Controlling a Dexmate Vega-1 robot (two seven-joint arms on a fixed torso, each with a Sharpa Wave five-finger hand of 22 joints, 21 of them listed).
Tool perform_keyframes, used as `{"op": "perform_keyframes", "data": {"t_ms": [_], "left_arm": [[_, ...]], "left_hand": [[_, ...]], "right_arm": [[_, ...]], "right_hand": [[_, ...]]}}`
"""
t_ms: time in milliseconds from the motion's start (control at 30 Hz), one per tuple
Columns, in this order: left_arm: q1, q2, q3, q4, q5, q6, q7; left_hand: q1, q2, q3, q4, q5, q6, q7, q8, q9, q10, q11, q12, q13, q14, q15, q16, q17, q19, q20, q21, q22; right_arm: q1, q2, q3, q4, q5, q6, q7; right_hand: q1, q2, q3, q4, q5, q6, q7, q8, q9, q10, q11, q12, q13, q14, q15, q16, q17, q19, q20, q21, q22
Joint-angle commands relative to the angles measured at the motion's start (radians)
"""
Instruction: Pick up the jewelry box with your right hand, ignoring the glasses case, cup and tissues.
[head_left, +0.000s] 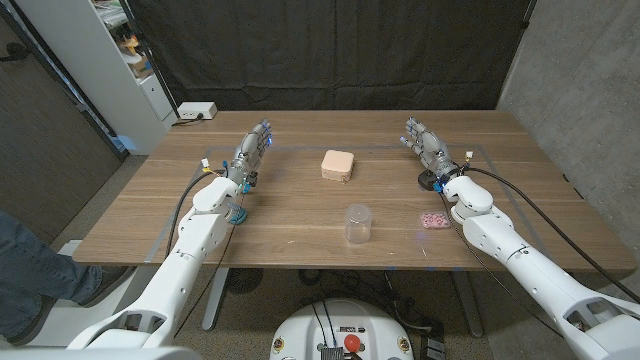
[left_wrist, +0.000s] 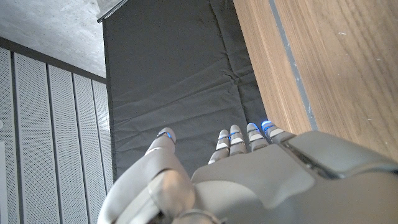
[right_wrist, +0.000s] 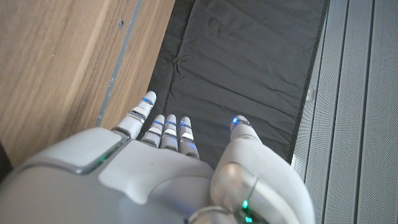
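Observation:
The jewelry box is a small pale peach square box with rounded corners, lying at the table's middle, toward the far side. My right hand stands well to the right of it, fingers straight and apart, holding nothing; the right wrist view shows the same hand with its fingers reaching past the table's far edge. My left hand stands to the left of the box, fingers also extended and empty, and it appears as the left hand in the left wrist view.
A clear plastic cup stands nearer the front, slightly right of the box. A small pink packet lies near my right forearm. A black curtain hangs behind the table. A person's leg shows at the left edge.

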Motion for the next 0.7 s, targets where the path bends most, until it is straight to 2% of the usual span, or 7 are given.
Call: {"op": "perform_keyframes", "data": {"t_ms": [33, 700], "left_arm": [[0.003, -0.009, -0.005, -0.007, 0.013, 0.008, -0.008], [0.018, 0.002, -0.004, -0.044, 0.02, 0.033, 0.001]], "left_hand": [[0.009, 0.008, 0.001, -0.005, 0.001, 0.0, 0.006, 0.002, 0.002, -0.001, 0.007, 0.003, 0.002, -0.001, 0.01, 0.002, 0.005, 0.001, 0.002, 0.007, 0.004], [0.01, 0.01, 0.001, -0.008, 0.0, 0.0, 0.005, 0.001, 0.002, -0.002, 0.005, 0.002, 0.002, -0.002, 0.01, 0.001, 0.005, -0.009, 0.011, 0.003, 0.004]], "right_arm": [[-0.003, -0.003, -0.004, -0.019, -0.021, 0.024, 0.001], [0.004, -0.005, -0.017, -0.037, -0.019, 0.049, 0.058]], "right_hand": [[0.015, 0.0, 0.0, -0.007, 0.006, 0.004, -0.002, 0.005, 0.005, -0.003, 0.002, 0.005, 0.003, -0.003, 0.003, 0.002, 0.001, 0.001, 0.0, 0.007, 0.004], [0.018, 0.001, 0.0, -0.012, 0.007, 0.007, -0.006, 0.005, 0.005, 0.0, 0.0, 0.007, 0.003, 0.001, 0.001, 0.003, -0.002, 0.004, -0.002, 0.009, 0.004]]}}
